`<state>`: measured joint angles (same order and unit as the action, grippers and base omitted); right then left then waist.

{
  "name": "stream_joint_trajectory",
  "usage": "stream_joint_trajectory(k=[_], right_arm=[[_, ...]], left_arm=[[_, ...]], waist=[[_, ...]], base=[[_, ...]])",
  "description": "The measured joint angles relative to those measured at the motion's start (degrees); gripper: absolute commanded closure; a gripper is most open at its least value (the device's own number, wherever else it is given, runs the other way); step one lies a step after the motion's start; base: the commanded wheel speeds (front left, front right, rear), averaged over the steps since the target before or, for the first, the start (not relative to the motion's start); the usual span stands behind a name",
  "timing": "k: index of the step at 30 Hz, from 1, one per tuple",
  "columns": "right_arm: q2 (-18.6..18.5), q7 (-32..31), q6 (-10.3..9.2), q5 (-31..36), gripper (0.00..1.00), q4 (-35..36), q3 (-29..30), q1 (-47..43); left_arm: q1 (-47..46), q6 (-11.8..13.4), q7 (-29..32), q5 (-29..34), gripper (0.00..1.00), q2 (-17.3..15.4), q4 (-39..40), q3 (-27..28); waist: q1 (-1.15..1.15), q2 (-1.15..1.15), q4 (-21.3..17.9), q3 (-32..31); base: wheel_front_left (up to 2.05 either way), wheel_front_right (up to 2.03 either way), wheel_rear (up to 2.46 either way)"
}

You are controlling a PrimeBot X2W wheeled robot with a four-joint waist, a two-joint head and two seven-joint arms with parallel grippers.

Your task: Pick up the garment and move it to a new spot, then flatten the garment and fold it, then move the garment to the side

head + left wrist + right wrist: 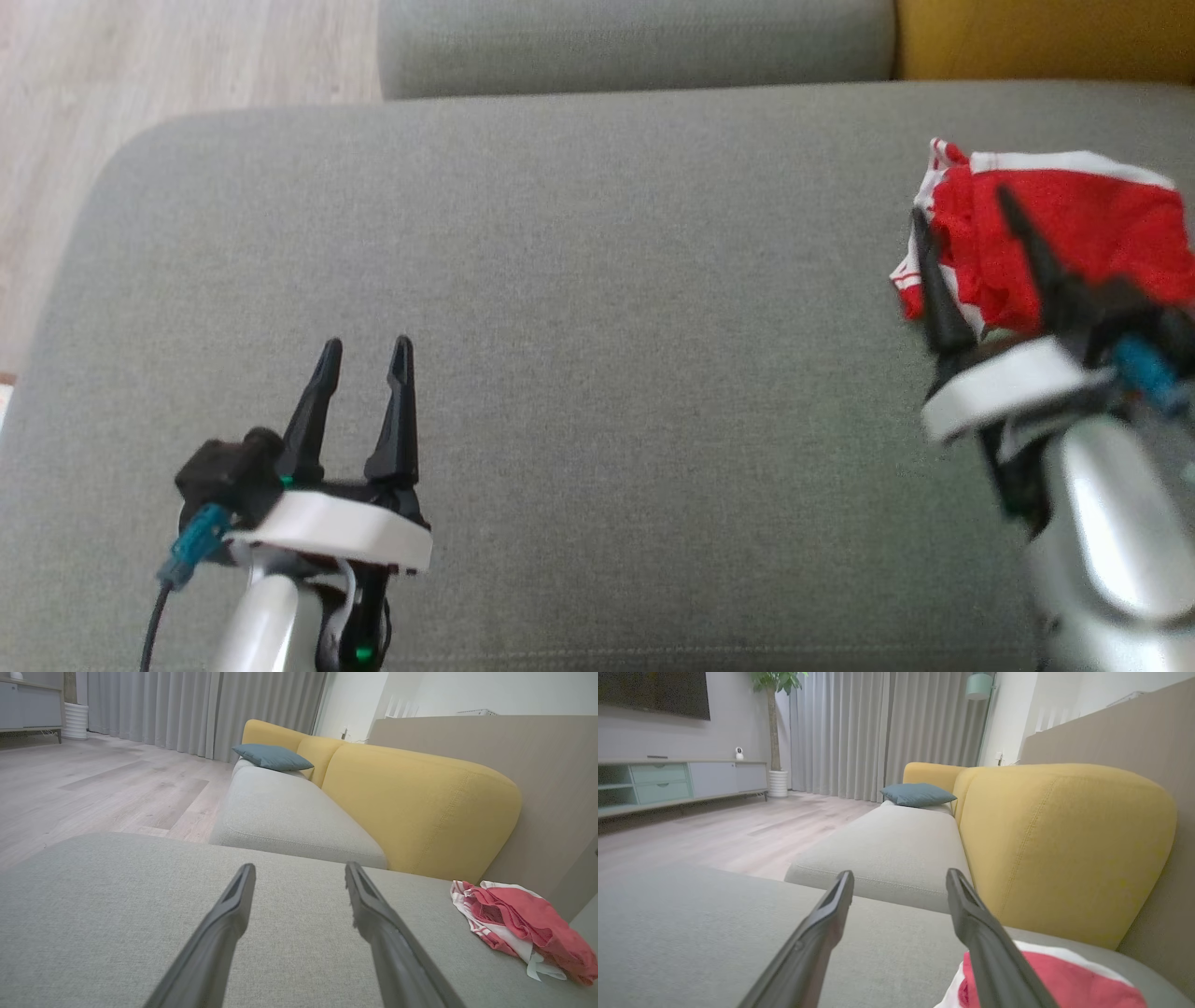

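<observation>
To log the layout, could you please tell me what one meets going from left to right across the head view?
wooden floor → left tool → red and white garment

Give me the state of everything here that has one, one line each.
garment, folded in a rough bundle on the grey cushion, unheld
left gripper, open, empty
right gripper, open, over the garment's edge, not closed on it
blue pillow, lying on the far seat
curtains, drawn shut
</observation>
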<state>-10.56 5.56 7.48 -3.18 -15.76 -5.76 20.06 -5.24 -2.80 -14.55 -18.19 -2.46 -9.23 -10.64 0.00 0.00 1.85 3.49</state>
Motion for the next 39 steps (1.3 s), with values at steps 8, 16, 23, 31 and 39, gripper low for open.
stream_joint_trajectory(k=[8,16,23,31,39], right_arm=[[6.66,6.42,0.00,-2.33,0.00,-1.22,2.44,-10.48],[7.60,8.26,0.00,-6.08,0.00,-1.74,2.48,-16.50],[7.75,8.65,0.00,-7.00,0.00,-1.60,2.10,-16.92],[7.76,8.65,0.00,-7.02,0.00,-0.30,2.15,-16.92],[7.77,8.65,0.00,-7.64,0.00,0.37,2.04,-17.09]], left_arm=[[2.89,0.09,0.00,0.05,0.00,-0.02,0.22,0.02],[5.02,0.30,0.00,-0.20,0.00,-0.05,-0.20,-0.12],[5.02,0.34,0.00,0.07,0.00,-0.05,0.86,-0.46],[5.02,0.79,0.00,0.86,0.00,-0.05,1.68,-1.14],[5.25,0.35,0.00,0.79,0.00,-0.07,2.02,-1.24]], waist=[[0.00,0.00,-0.34,-3.14],[0.00,0.00,-0.32,-3.96],[0.00,0.00,-0.31,-4.01],[0.00,0.00,-0.13,-3.99],[0.00,0.00,-0.37,-3.85]], base=[[0.00,0.00,0.00],[0.00,0.00,0.00],[0.00,0.00,0.00],[0.00,0.00,0.00],[0.00,0.00,0.00]])
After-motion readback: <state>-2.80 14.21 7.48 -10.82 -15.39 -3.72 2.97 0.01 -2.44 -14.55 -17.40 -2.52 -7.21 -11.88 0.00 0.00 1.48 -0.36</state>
